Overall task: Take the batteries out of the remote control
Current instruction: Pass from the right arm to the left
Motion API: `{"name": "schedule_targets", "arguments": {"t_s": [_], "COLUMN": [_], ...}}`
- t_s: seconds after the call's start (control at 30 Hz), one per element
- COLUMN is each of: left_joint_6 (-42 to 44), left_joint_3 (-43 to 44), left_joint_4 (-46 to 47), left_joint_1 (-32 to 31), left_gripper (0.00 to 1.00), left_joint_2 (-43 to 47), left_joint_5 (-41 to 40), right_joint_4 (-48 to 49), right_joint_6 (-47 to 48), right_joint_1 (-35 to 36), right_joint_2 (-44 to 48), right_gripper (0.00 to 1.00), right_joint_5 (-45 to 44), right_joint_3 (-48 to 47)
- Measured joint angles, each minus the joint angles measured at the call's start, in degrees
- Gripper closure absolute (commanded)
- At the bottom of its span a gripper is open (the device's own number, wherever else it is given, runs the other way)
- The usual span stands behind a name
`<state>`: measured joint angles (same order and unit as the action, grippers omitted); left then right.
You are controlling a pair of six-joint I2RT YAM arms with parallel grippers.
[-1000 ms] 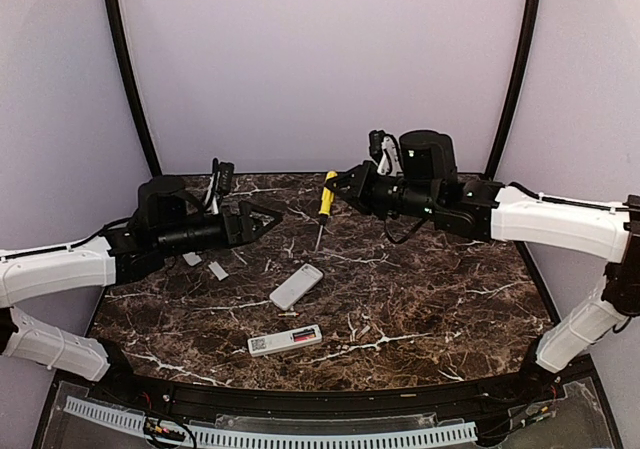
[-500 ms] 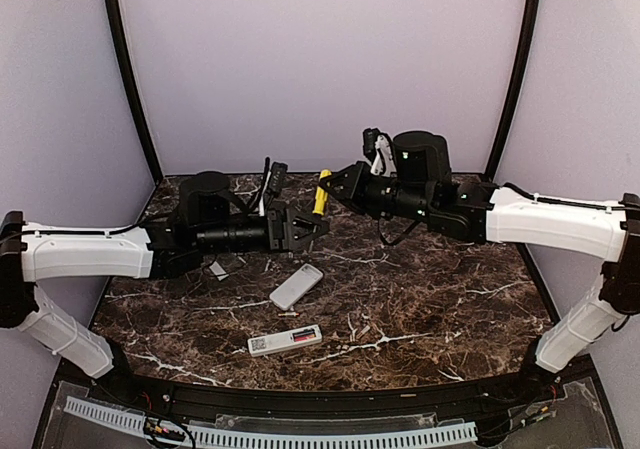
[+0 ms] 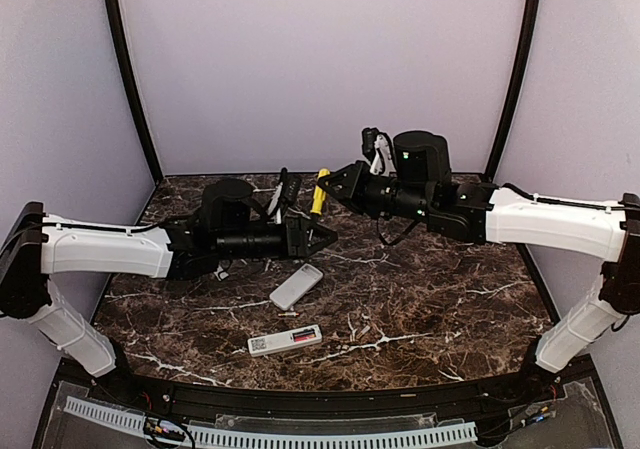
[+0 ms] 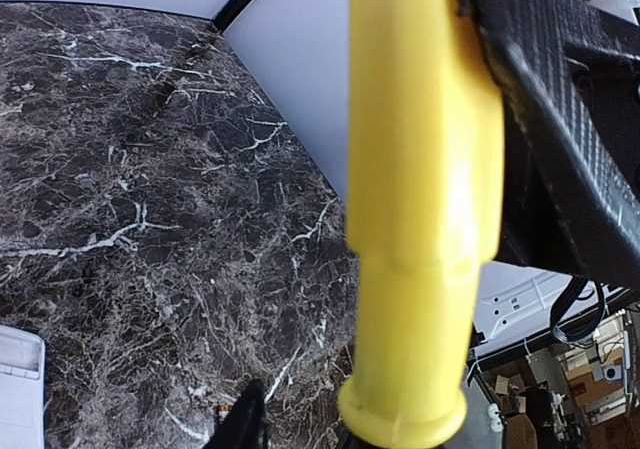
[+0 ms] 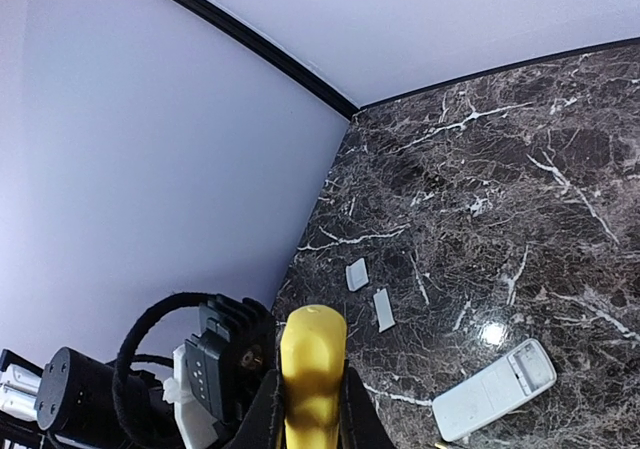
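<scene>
Two white rectangular plastic remotes lie on the dark marble table (image 3: 430, 299): a closed remote (image 3: 297, 286) and an open remote (image 3: 262, 345) holding reddish cylindrical batteries (image 3: 298, 338), too small to count. Two small flat white covers (image 5: 357, 274) (image 5: 383, 309) lie farther back. The right gripper (image 3: 338, 181) clamps the one yellow-handled screwdriver (image 5: 313, 354). Whether the left gripper (image 3: 322, 237) is wide or narrow cannot be told. The batteries lie well apart from both, toward the near edge.

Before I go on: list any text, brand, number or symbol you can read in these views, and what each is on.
No text is legible in any view.
Label at the left end of the open remote: printed marks, too small to read.
Batteries in that remote: reddish, any markings too small to read.
Second remote: plain white, nothing readable.
Screwdriver handle: plain yellow, no print showing.
</scene>
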<state>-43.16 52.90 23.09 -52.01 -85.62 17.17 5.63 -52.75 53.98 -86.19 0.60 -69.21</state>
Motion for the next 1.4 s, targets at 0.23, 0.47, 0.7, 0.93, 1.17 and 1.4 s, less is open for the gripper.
{"name": "schedule_targets", "arguments": {"t_s": [0.23,0.47,0.7,0.93,1.17,1.4], "left_joint_6": [0.96,2.71,3.98,5.03,5.79,7.02], "left_joint_3": [1.25,1.55,1.81,1.68,-0.76,-3.37], "left_joint_4": [-0.48,-0.94,-2.14,-3.56,-6.10,-10.21], "left_joint_1": [-0.48,-0.79,-0.76,-0.44,1.42,6.43], "left_gripper": [1.00,1.00,1.00,1.00,1.00,1.00], "left_joint_2": [-1.05,-1.05,-0.98,-0.35,4.11,8.17], "left_joint_5": [-0.72,-0.92,-1.73,-1.73,-0.48,2.67], "right_joint_4": [-0.02,-0.02,0.07,1.27,1.25,0.87], "right_joint_6": [-0.07,-0.48,-0.66,-0.61,1.16,3.30], "right_joint_1": [-0.04,-0.09,-0.15,-1.14,-2.89,-4.76], "right_joint_2": [0.04,0.04,-0.11,-1.05,-1.51,-1.31], "right_gripper": [1.00,1.00,0.52,0.15,0.08,0.03], "right_joint_5": [-0.39,-0.48,-0.24,1.68,2.67,3.06], "right_joint_3": [0.26,0.35,0.35,0.31,0.31,0.31]}}
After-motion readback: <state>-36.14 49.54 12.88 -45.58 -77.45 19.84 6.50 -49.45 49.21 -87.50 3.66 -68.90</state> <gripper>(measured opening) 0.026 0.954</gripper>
